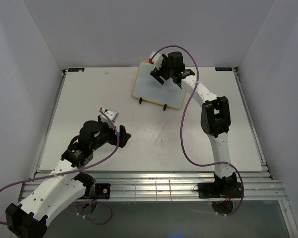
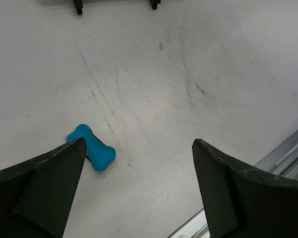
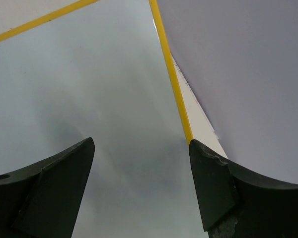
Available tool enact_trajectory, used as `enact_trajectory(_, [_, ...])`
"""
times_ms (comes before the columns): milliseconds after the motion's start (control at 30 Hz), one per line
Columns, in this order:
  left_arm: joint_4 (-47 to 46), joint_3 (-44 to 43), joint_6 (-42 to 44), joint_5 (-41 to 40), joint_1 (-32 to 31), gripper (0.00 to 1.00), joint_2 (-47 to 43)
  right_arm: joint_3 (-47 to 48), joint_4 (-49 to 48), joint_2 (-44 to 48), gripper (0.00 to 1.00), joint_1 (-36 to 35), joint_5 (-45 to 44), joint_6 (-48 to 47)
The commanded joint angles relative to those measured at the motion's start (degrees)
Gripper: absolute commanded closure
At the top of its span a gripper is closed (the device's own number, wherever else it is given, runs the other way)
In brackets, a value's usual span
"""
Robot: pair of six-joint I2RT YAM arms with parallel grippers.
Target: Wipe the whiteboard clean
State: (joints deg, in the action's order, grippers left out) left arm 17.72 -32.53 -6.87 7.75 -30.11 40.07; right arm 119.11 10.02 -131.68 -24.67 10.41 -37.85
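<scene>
The whiteboard (image 1: 156,93) sits at the desk's far edge, just right of centre, propped on two black feet (image 1: 165,106). It's a glossy white panel with a thin yellow frame and rounded corners. Right claw (image 3: 140,145) is over its far edge, jaws spread wide, nothing held; contact I can't judge. Left claw (image 2: 139,145) hangs toward the near left corner, equally wide and empty, above the scuffed matte desk (image 2: 198,74), with a blue bone-shaped eraser (image 2: 92,148) beside its left finger.

Table (image 1: 89,99) w/ whiteboard (image 1: 150,91), blue eraser (image 2: 97,151)
</scene>
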Motion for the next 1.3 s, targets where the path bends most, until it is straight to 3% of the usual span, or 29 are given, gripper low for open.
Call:
enact_trajectory(0, [-0.4,-1.4,0.5,1.0,0.0,0.02,0.2,2.1,-3.5,-0.2,0.17,-0.2,-0.6,0.4])
enact_trajectory(167, [-0.4,-1.3,0.0,-0.9,0.0,0.02,0.2,3.0,-3.3,1.9,0.07,-0.2,-1.7,1.5])
enact_trajectory(400, [-0.6,-1.6,-1.5,-6.0,2.1,0.02,0.0,7.5,-1.4,8.9,0.1,-0.2,-8.5,6.9])
enact_trajectory(433, [-0.6,-1.5,-2.4,-6.9,2.5,0.02,-0.3,7.0,-0.6,10.4,0.1,-0.2,-13.0,8.6])
enact_trajectory(533, [-0.5,-1.3,-5.5,-14.9,5.2,0.02,-1.7,-0.3,1.0,21.8,0.1,-0.2,-22.0,19.8])
enact_trajectory(700, [2.5,-3.9,-8.7,-28.1,11.3,0.02,-1.7,-28.0,2.9,43.2,0.1,-0.3,-25.1,36.8])
enact_trajectory(767, [3.6,-5.5,-11.0,-31.3,13.4,0.02,-1.8,-39.6,3.2,54.3,0.1,-0.3,-24.3,39.2])
enact_trajectory(900, [5.0,-6.7,-12.9,-35.5,17.8,0.02,-4.8,-53.5,8.9,70.5,0.1,-0.2,-27.1,42.3])
enact_trajectory(1033, [8.1,-11.9,-10.4,-32.3,17.7,0.02,-5.5,-61.9,15.5,86.5,0.1,-0.2,-32.2,42.0])
enact_trajectory(1133, [13.6,-18.6,-9.7,-28.9,17.8,0.02,-3.9,-63.6,21.3,92.0,0.1,-0.2,-31.2,42.6])
enact_trajectory(1267, [21.2,-25.0,-9.3,-30.3,17.8,0.02,-3.4,-65.3,26.1,96.2,0.1,-0.2,-35.2,44.3])
